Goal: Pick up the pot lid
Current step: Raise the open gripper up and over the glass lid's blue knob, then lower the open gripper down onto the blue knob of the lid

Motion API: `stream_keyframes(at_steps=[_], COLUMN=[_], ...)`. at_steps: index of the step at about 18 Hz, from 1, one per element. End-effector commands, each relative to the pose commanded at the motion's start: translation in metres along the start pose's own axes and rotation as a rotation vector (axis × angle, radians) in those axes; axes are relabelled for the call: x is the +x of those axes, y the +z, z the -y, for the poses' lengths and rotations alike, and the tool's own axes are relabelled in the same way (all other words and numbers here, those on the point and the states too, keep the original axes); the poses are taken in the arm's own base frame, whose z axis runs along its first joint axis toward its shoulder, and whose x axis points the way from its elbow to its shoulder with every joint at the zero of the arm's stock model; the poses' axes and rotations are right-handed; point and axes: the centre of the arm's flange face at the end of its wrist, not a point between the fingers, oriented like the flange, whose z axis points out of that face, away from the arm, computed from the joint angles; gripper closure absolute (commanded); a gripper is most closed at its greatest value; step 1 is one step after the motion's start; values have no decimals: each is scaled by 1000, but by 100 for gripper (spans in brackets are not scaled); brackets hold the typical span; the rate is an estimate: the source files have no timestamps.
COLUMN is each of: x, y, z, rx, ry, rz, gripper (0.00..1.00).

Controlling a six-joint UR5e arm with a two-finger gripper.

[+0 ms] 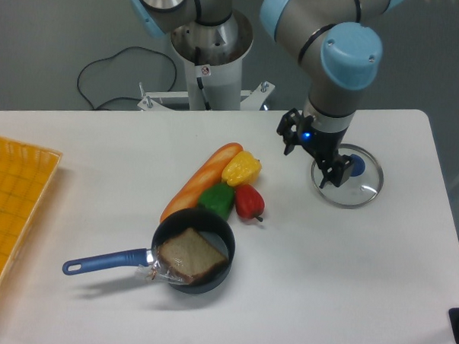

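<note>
The pot lid [362,185] is clear glass with a metal rim and a blue knob [356,164]. It lies flat on the white table at the right. My gripper [334,173] hangs over the lid's left part, its dark fingers [340,175] reaching down just left of the knob. The wrist hides part of the lid. I cannot tell from this angle whether the fingers touch the knob; they stand wide open.
A blue-handled pot [194,260] with bread in it sits at the front centre. Behind it lie a baguette [201,180] and yellow [242,168], green [217,199] and red [249,201] peppers. A yellow tray [14,208] is at the left edge.
</note>
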Motion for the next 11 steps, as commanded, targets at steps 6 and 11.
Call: stream_keyframes(at_steps=[6, 11], x=[-16, -13], y=[7, 34], z=[-61, -102], rx=[-1, -4], ry=[-64, -219], rz=[2, -3], gripper=[0, 0])
